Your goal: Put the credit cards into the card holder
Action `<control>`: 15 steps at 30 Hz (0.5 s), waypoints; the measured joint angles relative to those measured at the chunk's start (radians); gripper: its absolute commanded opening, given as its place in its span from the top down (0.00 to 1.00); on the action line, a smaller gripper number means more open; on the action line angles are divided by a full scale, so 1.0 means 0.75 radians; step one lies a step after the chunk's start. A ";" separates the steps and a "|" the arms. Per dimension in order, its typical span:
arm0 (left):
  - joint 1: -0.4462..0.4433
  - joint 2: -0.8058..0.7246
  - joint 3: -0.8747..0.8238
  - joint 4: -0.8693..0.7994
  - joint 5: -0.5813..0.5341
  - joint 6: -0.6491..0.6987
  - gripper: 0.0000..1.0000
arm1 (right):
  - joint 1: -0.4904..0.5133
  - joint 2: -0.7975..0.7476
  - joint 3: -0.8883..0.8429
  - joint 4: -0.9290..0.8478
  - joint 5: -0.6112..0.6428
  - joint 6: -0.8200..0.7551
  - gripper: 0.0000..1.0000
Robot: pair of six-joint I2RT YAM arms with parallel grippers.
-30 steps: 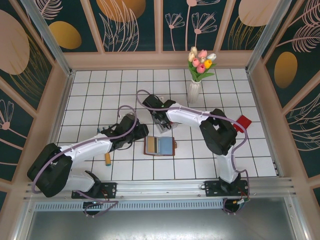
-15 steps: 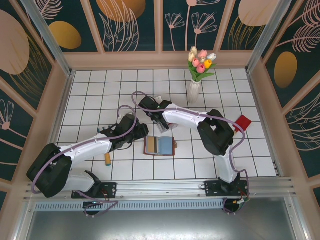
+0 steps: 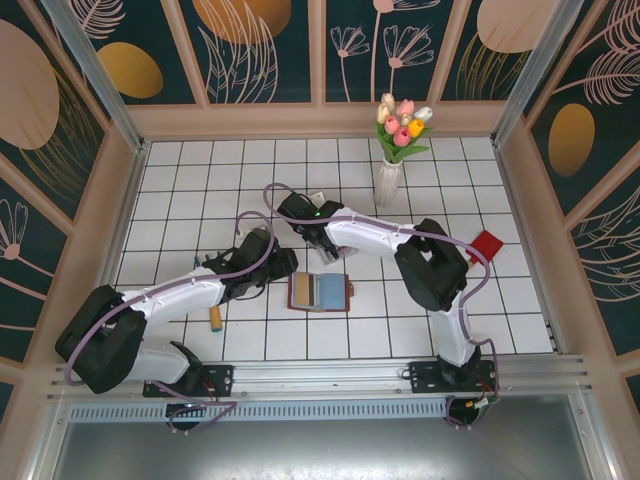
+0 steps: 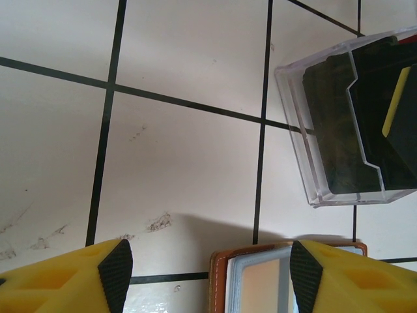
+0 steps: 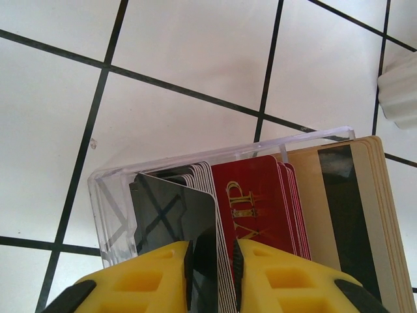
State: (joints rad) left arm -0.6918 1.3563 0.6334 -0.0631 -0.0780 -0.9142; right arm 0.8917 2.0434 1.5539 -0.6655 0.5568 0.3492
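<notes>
Top: card holder [image 3: 320, 292] lies open and flat on the tiled desk [image 3: 200, 180], mid-front, grey pockets up. Left claw [image 3: 283, 263] sits just beside its left edge; right claw [image 3: 325, 252] is down just beyond its far edge. Vase [image 3: 387, 182] of tulips stands further back. Left wrist: left claw spread wide, gripping nothing, holder's brown corner showing between the fingers; clear box [image 4: 296, 130] with dark credit cards [image 4: 339, 130] stood on edge is near, up-right. Right wrist: right claw almost pressed together, poised over the dark cards [image 5: 172, 215] in the box; red VIP cards [image 5: 257, 208] next, then gold cards [image 5: 306, 222] with a black stripe.
</notes>
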 measured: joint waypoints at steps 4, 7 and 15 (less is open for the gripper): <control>0.000 0.010 0.000 0.000 0.009 0.000 0.32 | 0.000 0.000 0.000 -0.007 0.002 0.000 0.72; 0.000 0.011 0.000 0.000 0.018 0.000 0.32 | 0.000 0.000 0.000 -0.007 0.003 0.001 0.71; 0.000 0.016 0.000 0.001 0.024 0.000 0.32 | 0.001 0.002 0.001 -0.020 0.004 0.000 0.69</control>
State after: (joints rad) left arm -0.6918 1.3685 0.6334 -0.0628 -0.0601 -0.9142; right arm 0.8921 2.0449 1.5547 -0.6804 0.5598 0.3492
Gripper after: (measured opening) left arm 0.679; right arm 0.312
